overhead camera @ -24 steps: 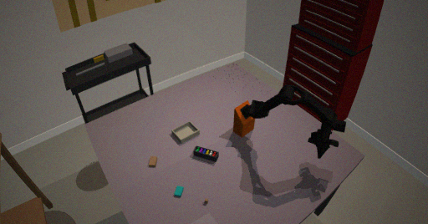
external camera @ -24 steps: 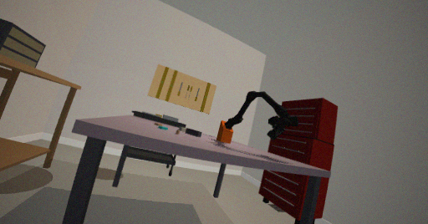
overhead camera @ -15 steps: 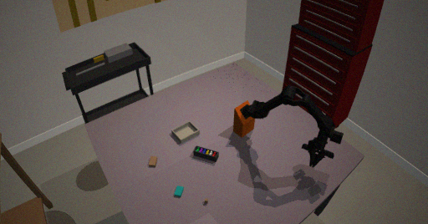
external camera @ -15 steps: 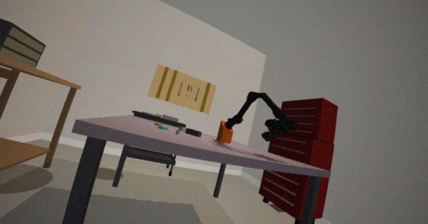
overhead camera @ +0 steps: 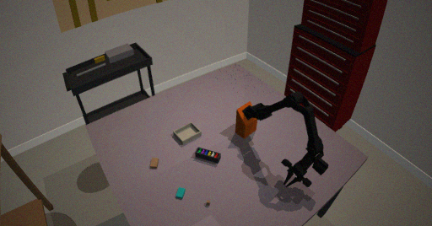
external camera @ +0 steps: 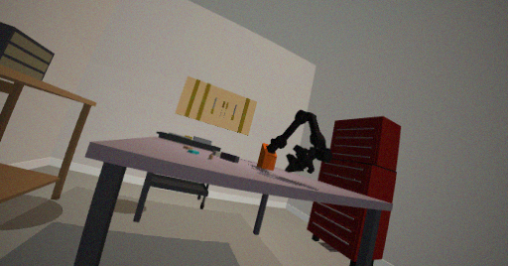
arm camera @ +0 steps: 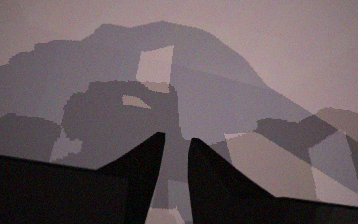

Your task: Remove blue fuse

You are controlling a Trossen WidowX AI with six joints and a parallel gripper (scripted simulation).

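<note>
The fuse block [overhead camera: 207, 158] [external camera: 229, 157] is a small black box near the middle of the table, with a row of coloured fuses on top. The blue fuse [overhead camera: 206, 153] sits in the row between the magenta and yellow ones. The beige tray [overhead camera: 184, 141] lies beyond the block, to its upper left in the top view; in the exterior view I cannot make it out. My gripper [overhead camera: 286, 185] [arm camera: 176, 143] is slightly open, with nothing between its fingers. It points down above the table's right part, well away from the block. The wrist view shows only table and shadows beyond the fingertips.
The arm stands on an orange pedestal [overhead camera: 245, 126] [external camera: 267, 160], right of the block in the top view. A tan block [overhead camera: 154, 163], a teal block [overhead camera: 180, 193] and a tiny brown piece [overhead camera: 207, 203] lie on the table. A red tool cabinet [overhead camera: 321, 72] stands behind the table.
</note>
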